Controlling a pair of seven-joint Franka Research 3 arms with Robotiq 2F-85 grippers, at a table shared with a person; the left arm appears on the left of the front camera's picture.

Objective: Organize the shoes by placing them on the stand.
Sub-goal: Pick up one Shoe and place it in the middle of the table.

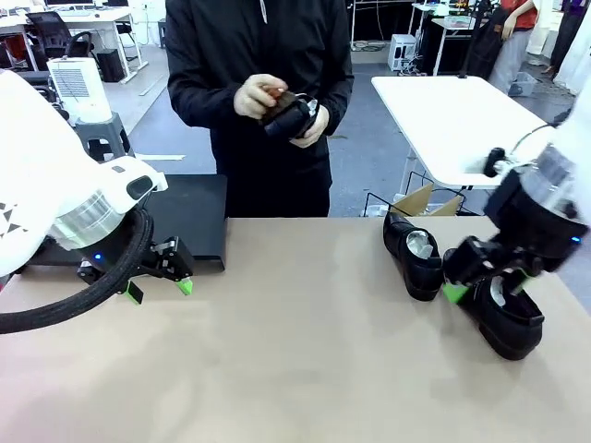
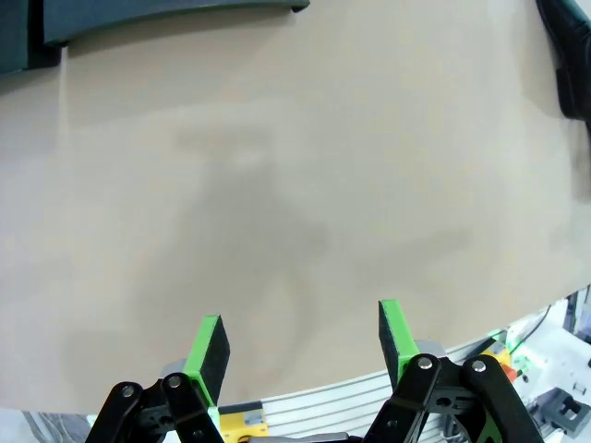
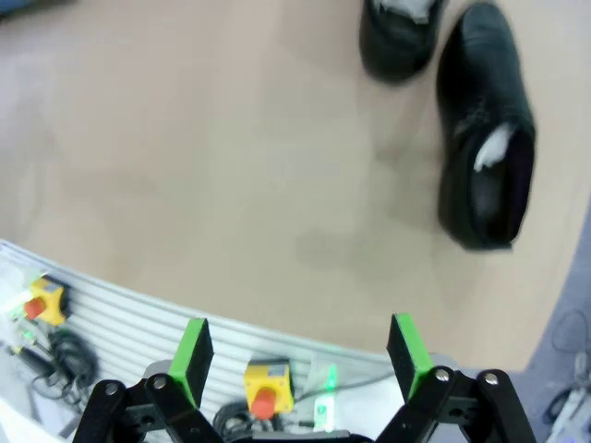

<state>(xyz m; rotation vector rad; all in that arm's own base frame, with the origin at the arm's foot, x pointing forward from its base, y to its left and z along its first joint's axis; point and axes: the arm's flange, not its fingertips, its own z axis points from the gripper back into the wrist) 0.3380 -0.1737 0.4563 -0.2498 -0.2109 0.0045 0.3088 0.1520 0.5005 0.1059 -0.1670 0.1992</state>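
Note:
Two black shiny shoes lie at the right of the tan table: one (image 1: 415, 252) farther back, one (image 1: 505, 317) nearer the front, its pale lining showing. My right gripper (image 1: 485, 284) moves open high over the table, short of the nearer shoe, holding nothing. The right wrist view shows that shoe (image 3: 484, 129) and the other shoe (image 3: 395, 37) ahead of the open right gripper (image 3: 300, 357). The matte-black stand (image 1: 191, 220) sits at the back left. My left gripper (image 1: 159, 289) hangs open in front of it, and in its wrist view the left gripper (image 2: 302, 343) is open over bare table, with the stand's edge (image 2: 138, 17) at the top.
A person in black stands at the far side, both hands (image 1: 277, 109) holding a small dark object I cannot identify. A white table (image 1: 457, 115) stands behind on the right, with a cardboard box (image 1: 420, 200) below it. A red emergency button (image 3: 266, 397) shows below the table edge.

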